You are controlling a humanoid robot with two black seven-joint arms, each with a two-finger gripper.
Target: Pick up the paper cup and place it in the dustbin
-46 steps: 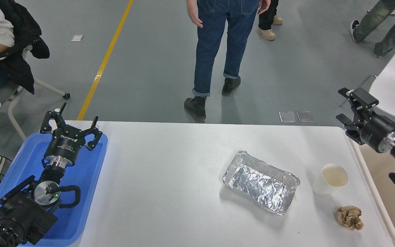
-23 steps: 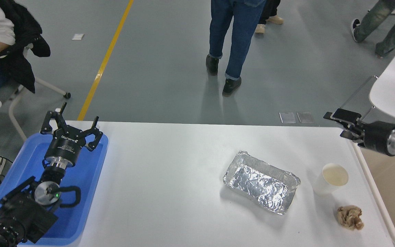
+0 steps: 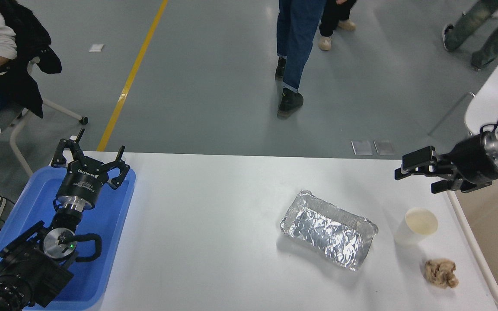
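Near the right edge of the tabletop point(image 3: 214, 207) the paper cup point(image 3: 416, 225) stands upright, probably light and easily crushed, so the right gripper point(image 3: 414, 173), its jaws open above it, should squeeze the side wall only gently.

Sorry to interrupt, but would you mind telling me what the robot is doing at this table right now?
The right pincer hangs empty above the table's far right edge, beyond the small white paper cup, which stands upright and untouched between the crinkled silver foil tray and the large cream-beige plastic dustbin. The left pincer sits open over the blue plastic tray.
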